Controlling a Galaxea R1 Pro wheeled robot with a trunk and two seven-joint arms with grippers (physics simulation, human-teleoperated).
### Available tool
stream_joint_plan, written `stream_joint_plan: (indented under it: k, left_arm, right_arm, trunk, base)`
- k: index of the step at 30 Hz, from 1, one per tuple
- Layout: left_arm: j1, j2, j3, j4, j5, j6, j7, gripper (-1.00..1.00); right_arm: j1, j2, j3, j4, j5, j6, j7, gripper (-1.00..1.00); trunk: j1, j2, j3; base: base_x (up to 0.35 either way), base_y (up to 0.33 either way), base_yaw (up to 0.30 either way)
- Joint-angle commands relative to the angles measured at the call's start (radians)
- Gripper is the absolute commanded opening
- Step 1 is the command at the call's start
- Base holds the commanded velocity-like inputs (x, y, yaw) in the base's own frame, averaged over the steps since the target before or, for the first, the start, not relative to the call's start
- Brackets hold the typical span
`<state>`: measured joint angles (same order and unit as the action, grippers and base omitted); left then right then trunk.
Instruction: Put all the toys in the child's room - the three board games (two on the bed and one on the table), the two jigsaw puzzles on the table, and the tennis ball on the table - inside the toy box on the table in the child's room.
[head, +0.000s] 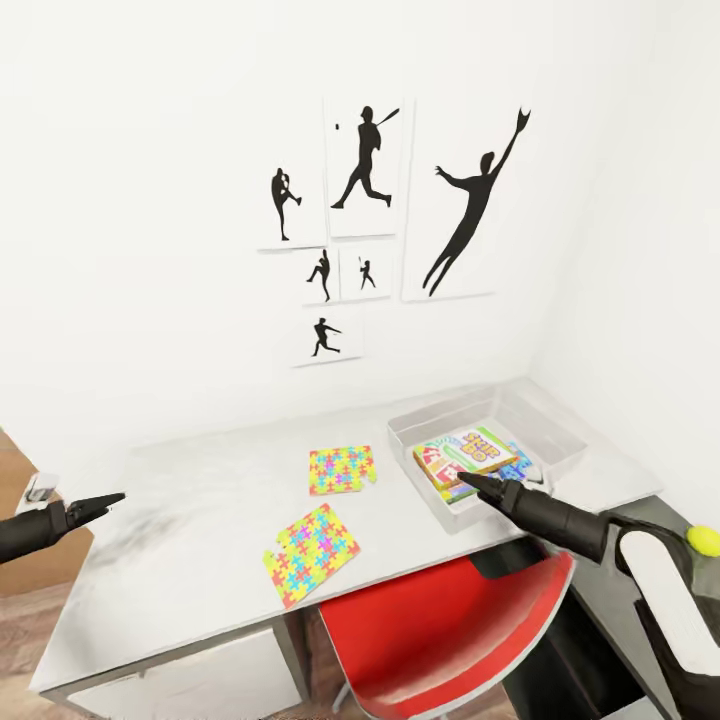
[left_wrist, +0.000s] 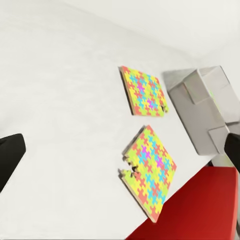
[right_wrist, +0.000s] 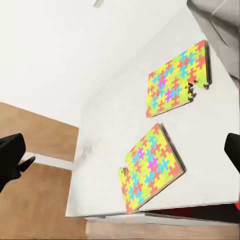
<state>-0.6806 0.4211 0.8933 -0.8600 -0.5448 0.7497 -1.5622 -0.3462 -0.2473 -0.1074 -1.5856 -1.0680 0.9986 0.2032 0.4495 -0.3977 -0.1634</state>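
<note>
Item 1, table (head: 200, 500): we record a long pale grey top against a white wall, our landmark for all that follows.

Item 2, toy box (head: 560, 425): pale grey open bin at the table's right end, near the wall. Inside it we see board games (head: 465, 460) stacked; the top one reads "SKIP BO" in yellow and purple on a green and white cover, with a red-edged box under it. Other print is too small to read. The left wrist view gives us the bin's outer wall but not its contents.

Item 3, jigsaw puzzles: two thin multicoloured squares flat on the table, left of the toy box. The far puzzle (head: 342, 470) lies mid-table; the near puzzle (head: 312, 555) lies at the front edge, apart from it. Both wrist views show them at (left_wrist: 143, 91), (left_wrist: 150, 172) and (right_wrist: 177, 80), (right_wrist: 150, 170).

Item 4, tennis ball (head: 704, 541): yellow-green, beyond the table's right end, beside the right arm, partly hidden.

Item 5, left gripper (head: 105, 502): over the table's left edge, holding nothing; the wrist view shows its fingers spread wide.

Item 6, right gripper (head: 470, 483): at the toy box's front wall, fingers likewise spread wide in its wrist view, empty.

Item 7, red chair (head: 440, 630): tucked under the table's front.

Item 8, sports pictures (head: 375, 200): black silhouettes on the wall above the table.
</note>
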Motion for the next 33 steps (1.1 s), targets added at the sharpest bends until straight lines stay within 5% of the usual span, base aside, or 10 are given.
stream_joint_plan:
  k: [1, 5, 10, 19, 33]
  left_arm:
    - [-0.002, -0.004, 0.003, -0.001, -0.011, 0.010, -0.009, 1.00]
    - [-0.002, -0.007, 0.002, -0.001, -0.012, 0.010, -0.009, 1.00]
    - [-0.002, -0.008, 0.001, -0.001, -0.012, 0.011, -0.009, 1.00]
    - [-0.002, -0.007, 0.001, -0.001, -0.009, 0.008, -0.009, 1.00]
    - [-0.002, -0.008, 0.001, -0.001, -0.010, 0.005, -0.009, 1.00]
  right_arm:
    - [-0.060, 0.027, 0.027, 0.005, 0.011, 0.020, -0.063, 1.00]
    - [-0.205, 0.103, 0.102, 0.070, 0.011, 0.049, -0.269, 1.00]
    - [-0.301, 0.147, 0.194, 0.166, 0.010, 0.049, -0.401, 1.00]
    - [-0.330, 0.154, 0.228, 0.241, 0.008, 0.049, -0.443, 1.00]
    - [-0.319, 0.140, 0.196, 0.272, 0.012, 0.049, -0.446, 1.00]
  trunk:
    - [0.001, -0.002, -0.002]
    - [0.001, -0.002, -0.002]
    - [0.001, -0.002, -0.002]
    - [0.001, -0.002, -0.002]
    - [0.001, -0.002, -0.002]
  base:
    - [0.000, 0.000, 0.291]
    - [0.000, 0.007, 0.291]
    - [0.000, 0.145, 0.291]
    - [0.035, 0.266, 0.291]
    - [0.059, 0.102, 0.180]
